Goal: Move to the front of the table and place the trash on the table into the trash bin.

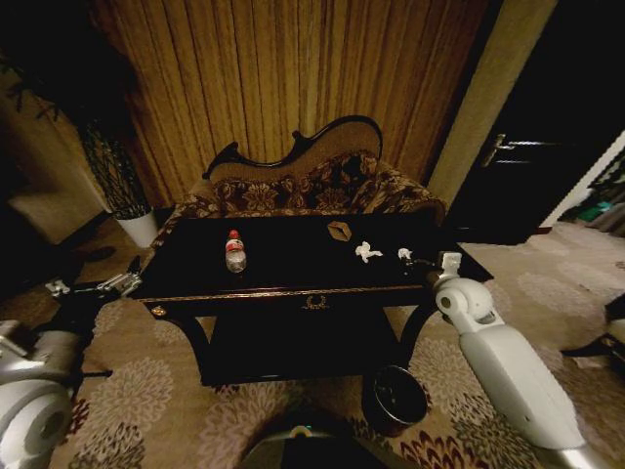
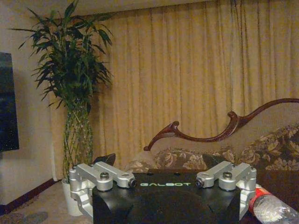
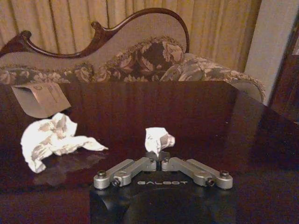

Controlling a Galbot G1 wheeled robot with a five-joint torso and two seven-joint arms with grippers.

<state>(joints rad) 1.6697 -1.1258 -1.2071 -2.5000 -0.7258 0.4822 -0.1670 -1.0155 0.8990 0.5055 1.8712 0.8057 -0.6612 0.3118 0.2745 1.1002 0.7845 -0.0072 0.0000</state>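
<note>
Head view: glossy black tabletop [image 1: 293, 256] with gold edge trim and a gold centre ornament, curved legs, lower shelf, standing in front of a floral sofa [image 1: 303, 186] with a curved dark frame. On it, a clear plastic bottle [image 1: 235, 251] with red cap lies on its side toward the left; a small tan angular piece [image 1: 339, 231] lies near the back edge; a crumpled white paper [image 1: 367, 252] sits right of centre, and a smaller paper bit [image 1: 404, 254] lies further right. The right tool [image 3: 160, 156] is at the tabletop's right end, its metal fingers pinched together on the smaller paper bit, per the right wrist view. The left tool [image 2: 163, 179] hangs off the tabletop's left end, fingers spread wide apart, bottle well to the right of it. The round dark trash bin [image 1: 395, 398] stands on patterned carpet by the front right leg.
</note>
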